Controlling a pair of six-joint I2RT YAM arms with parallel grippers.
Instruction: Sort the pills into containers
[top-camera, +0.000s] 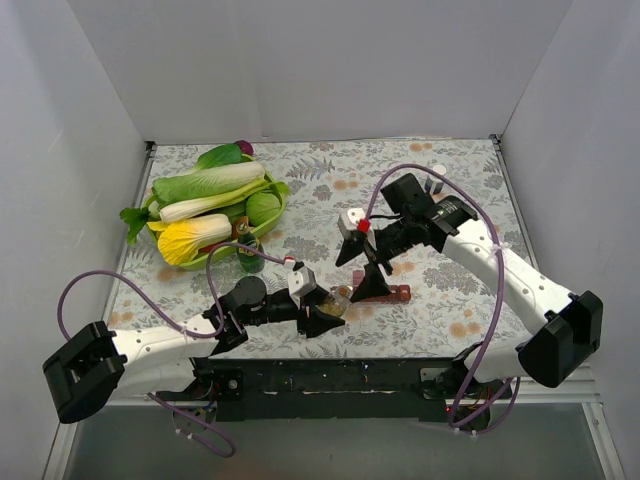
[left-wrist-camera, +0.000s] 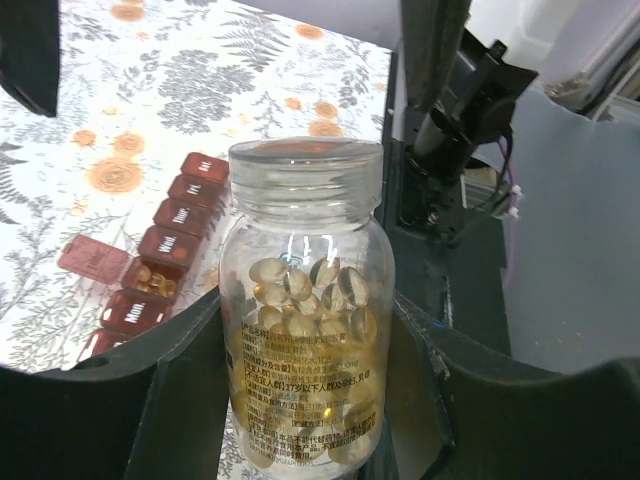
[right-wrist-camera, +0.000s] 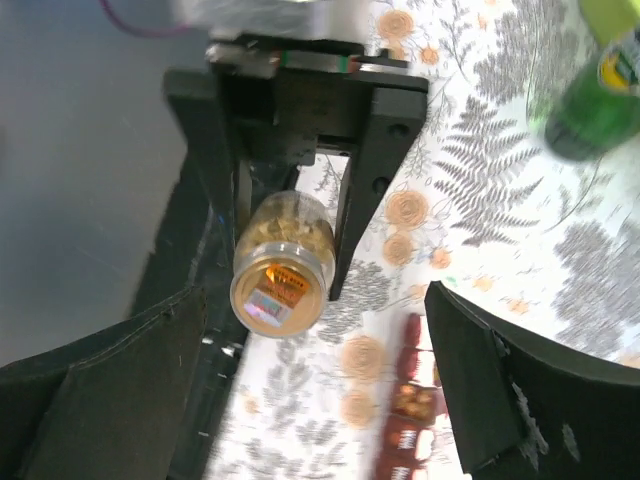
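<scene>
My left gripper (top-camera: 325, 303) is shut on a clear bottle (top-camera: 338, 300) full of yellow capsule pills. The left wrist view shows the bottle (left-wrist-camera: 305, 330) squeezed between both fingers (left-wrist-camera: 170, 400). The dark-red strip of containers (top-camera: 386, 293) lies just right of the bottle. In the left wrist view the strip (left-wrist-camera: 170, 245) has one lid (left-wrist-camera: 92, 258) flipped open and pills (left-wrist-camera: 152, 280) in that compartment. My right gripper (top-camera: 360, 268) is open and empty, hovering over the strip's left end. The right wrist view shows the bottle end-on (right-wrist-camera: 283, 265) and the blurred strip (right-wrist-camera: 408, 420).
A green basket (top-camera: 275, 205) with bok choy and cabbage sits at the back left. A small green bottle (top-camera: 249, 262) stands in front of it, also in the right wrist view (right-wrist-camera: 598, 100). A small white-capped bottle (top-camera: 437, 172) stands at the back right.
</scene>
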